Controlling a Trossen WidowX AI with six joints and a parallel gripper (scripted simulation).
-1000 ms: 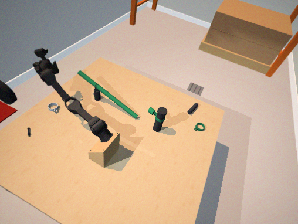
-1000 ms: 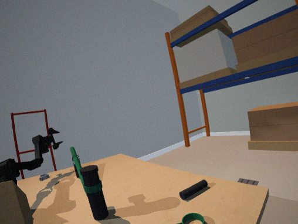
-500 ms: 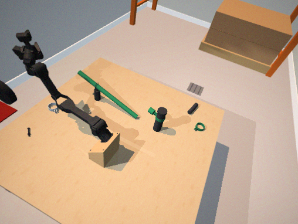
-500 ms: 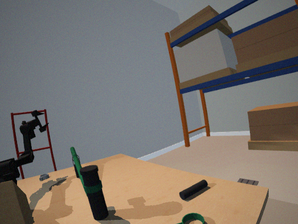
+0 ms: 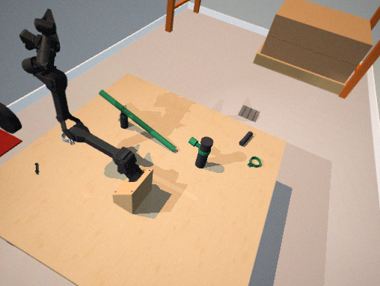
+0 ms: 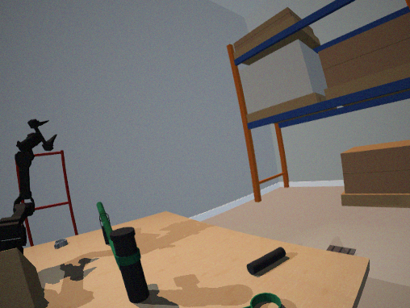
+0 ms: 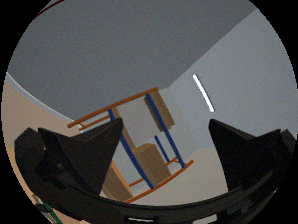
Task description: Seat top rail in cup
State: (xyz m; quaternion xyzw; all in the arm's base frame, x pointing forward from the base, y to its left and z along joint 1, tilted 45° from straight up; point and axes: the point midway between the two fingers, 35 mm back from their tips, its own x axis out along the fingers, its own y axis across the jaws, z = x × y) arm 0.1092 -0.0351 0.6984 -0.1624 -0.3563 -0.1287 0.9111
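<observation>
The green rail slopes down through the loop cap on the short black post. Its grey cut end is low, apart from the green rail-end cup in the top view. The cup is on the brace band, high on the big black post, just below its post cap. In the exterior view the big post hides the cut end and cup. My gripper is open and empty, raised far from the rail.
A green ring band and a black cylinder lie right of the post. A silver ring and small black part lie left. My arm stands on a wooden block. Shelves stand behind.
</observation>
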